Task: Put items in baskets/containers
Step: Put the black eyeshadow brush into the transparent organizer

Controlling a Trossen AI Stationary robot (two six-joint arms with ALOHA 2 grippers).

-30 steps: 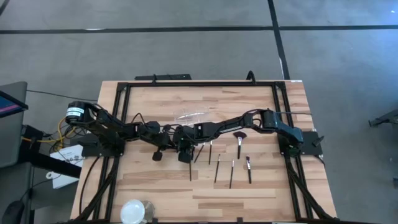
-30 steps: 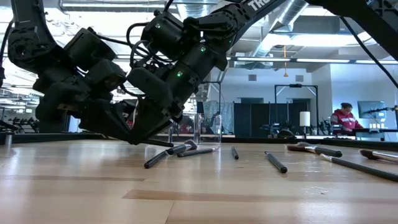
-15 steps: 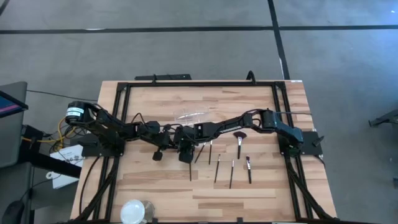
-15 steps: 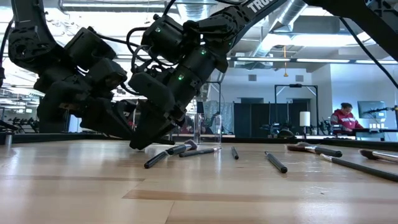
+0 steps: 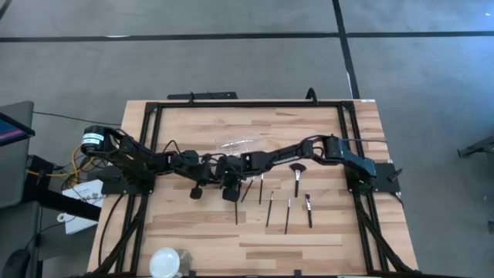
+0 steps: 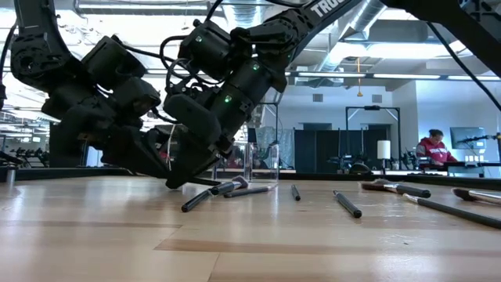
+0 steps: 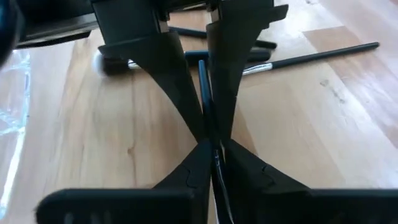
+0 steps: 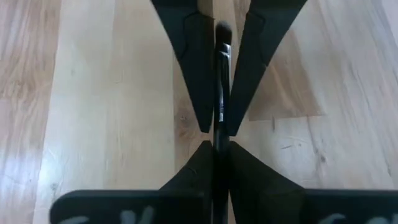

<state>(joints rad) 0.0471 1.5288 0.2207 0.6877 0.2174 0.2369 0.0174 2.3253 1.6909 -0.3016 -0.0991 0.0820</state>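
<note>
A slim dark makeup brush (image 8: pixel 219 93) is held between both grippers just above the table's middle left. My left gripper (image 7: pixel 212 152) and my right gripper (image 8: pixel 215 146) meet tip to tip there (image 5: pixel 211 173), each shut on this brush. Several more brushes (image 5: pixel 270 207) lie flat on the wood to the right of them, among them a fan-shaped one (image 5: pixel 297 171). The clear plastic container (image 5: pixel 239 144) stands on the table just beyond the grippers. My left gripper pinches the brush's dark handle (image 7: pixel 209 134) between its two fingertips. The fingers lie along the brush, and the handle runs on between my right gripper's fingers. The brush is clear of the table. My right gripper pinches the same brush just behind its silver ferrule (image 8: pixel 217 127) between its two fingertips, fingers along the brush. The ferrule and bristle tip (image 8: pixel 222 29) run on between my left gripper's fingers. In the low view its fingers (image 6: pixel 184 174) slant down toward the table.
A round white and clear object (image 5: pixel 166 262) sits at the near left edge. Loose brushes (image 6: pixel 348 205) lie across the right half of the table. A black frame (image 5: pixel 247 104) borders the table. A person (image 6: pixel 433 150) sits far off in the room.
Both grippers have stayed together at the same spot low over the table; my right gripper has tipped slightly. The brush stays between them.
</note>
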